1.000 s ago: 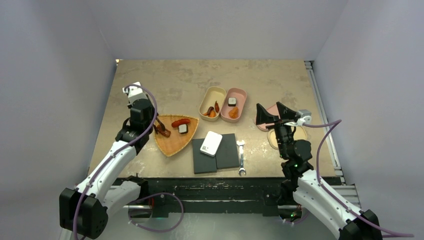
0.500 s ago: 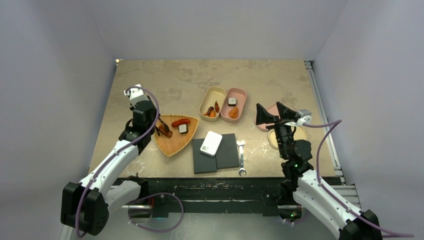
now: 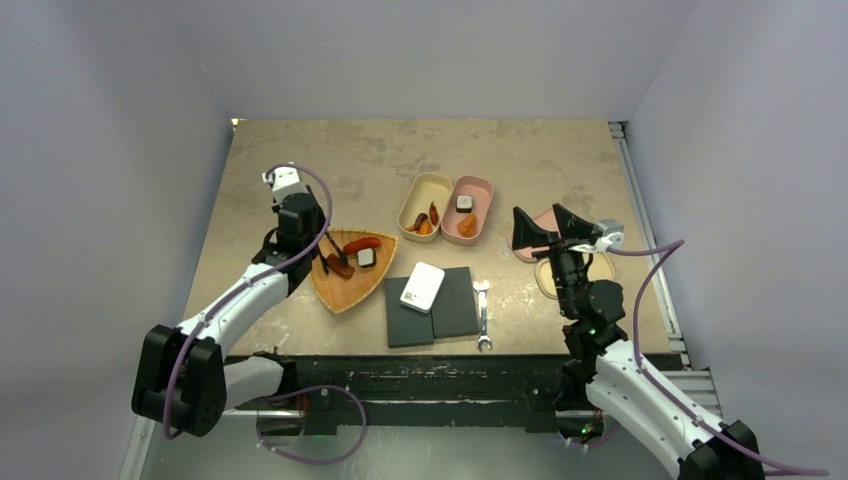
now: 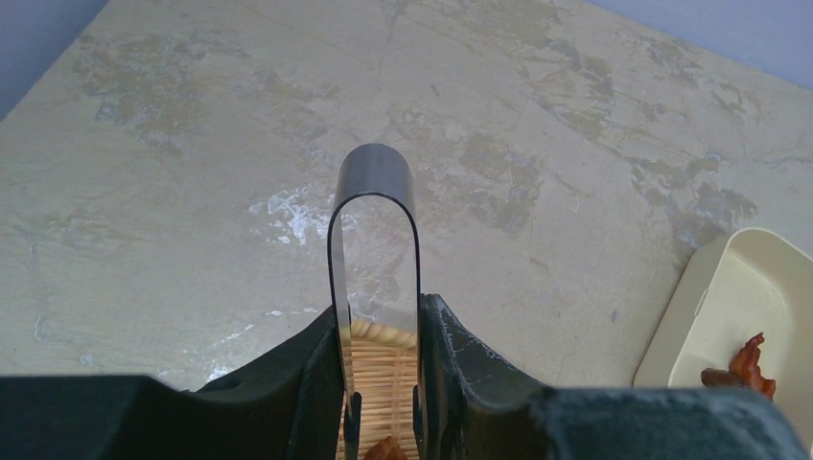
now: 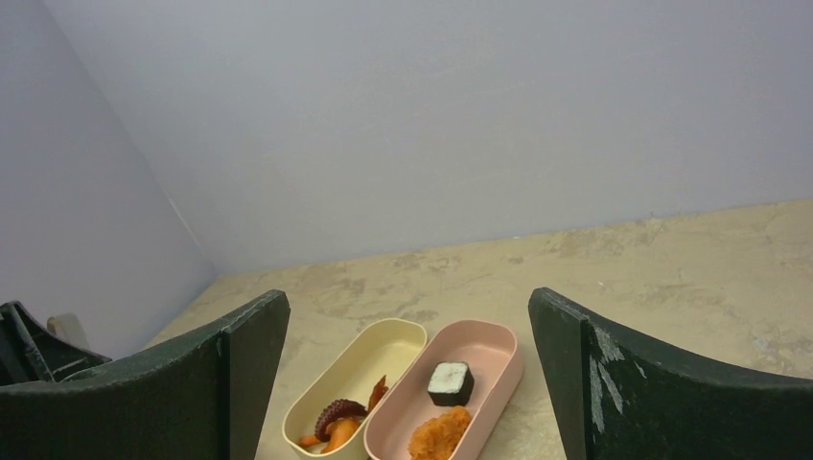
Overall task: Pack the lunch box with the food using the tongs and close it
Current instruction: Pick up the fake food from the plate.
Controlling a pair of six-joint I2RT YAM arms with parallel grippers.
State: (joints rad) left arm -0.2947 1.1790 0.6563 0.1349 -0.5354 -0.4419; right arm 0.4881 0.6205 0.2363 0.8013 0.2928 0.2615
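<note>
**Tongs over the basket, tips out of sight**

The left gripper (image 4: 383, 331) pinches the tongs (image 4: 374, 177): its two fingers (image 4: 307, 383) press on the thin arms from both sides, and the bent end stands up between them. In the left wrist view the lower part of the tongs is cut off by the picture edge, so the tips do not show. Only a small brown bit (image 4: 383, 448) appears between the arms, above the weave of the basket (image 3: 350, 295).

From the top view the tongs reach down to a brown piece (image 3: 340, 268) in the basket. I cannot tell if they touch it. A red piece (image 3: 362, 244) and a black-and-white roll (image 3: 367, 258) lie just beside it.

The lunch box (image 5: 479, 343) is open, right beside the basket, with some food in both halves, including another roll (image 5: 450, 382).

The right gripper (image 5: 407, 307) hangs above the table with its fingers spread wide and holds nothing. Its arm covers most of the pink and cream shapes (image 3: 543, 283) under it, so I cannot tell what they are.
</note>
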